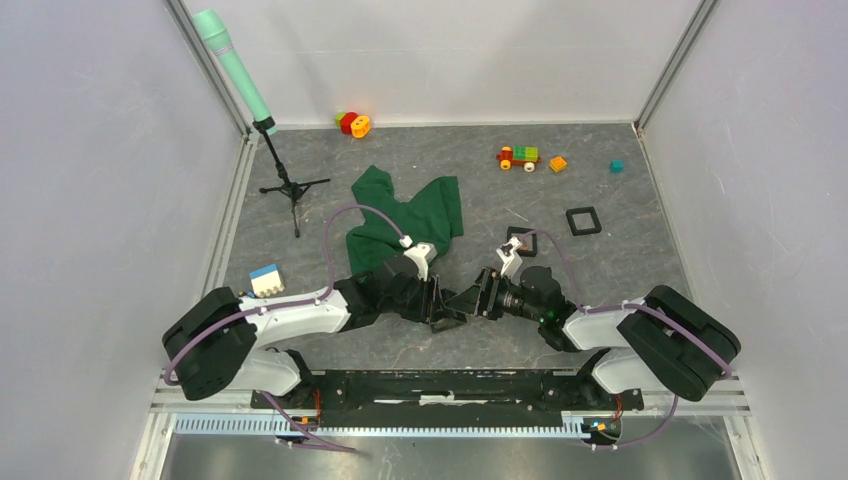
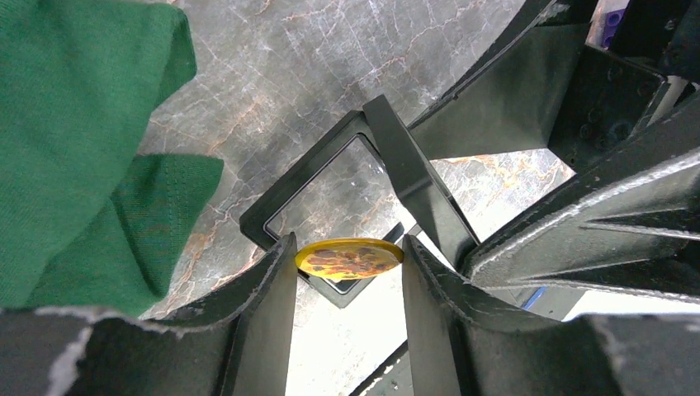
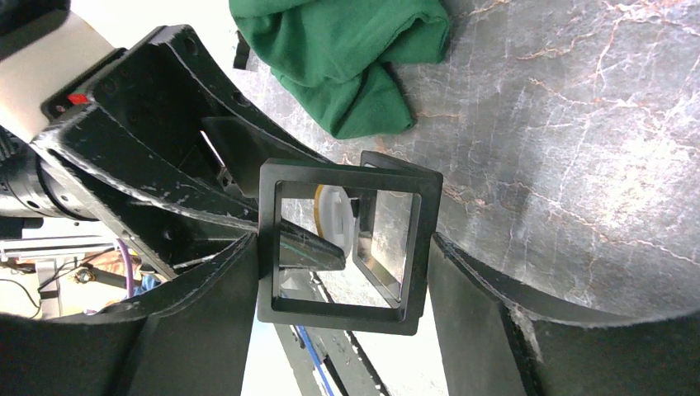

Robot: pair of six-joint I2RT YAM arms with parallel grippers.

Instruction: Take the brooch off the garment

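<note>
From above, left hand (image 1: 437, 303) and right hand (image 1: 478, 295) are seen tip to tip by the near edge of the surface (image 1: 620, 250), off the garment (image 1: 405, 215). Left wrist: the brooch (image 2: 349, 257) is pinched rim to rim, face to the lens, no long axis. Right wrist: a black frame (image 3: 268, 247) is clamped, likely to receive it.

The brooch is showing through the frame's opening; the garment (image 2: 74, 124) is running past the picture's edge.
</note>
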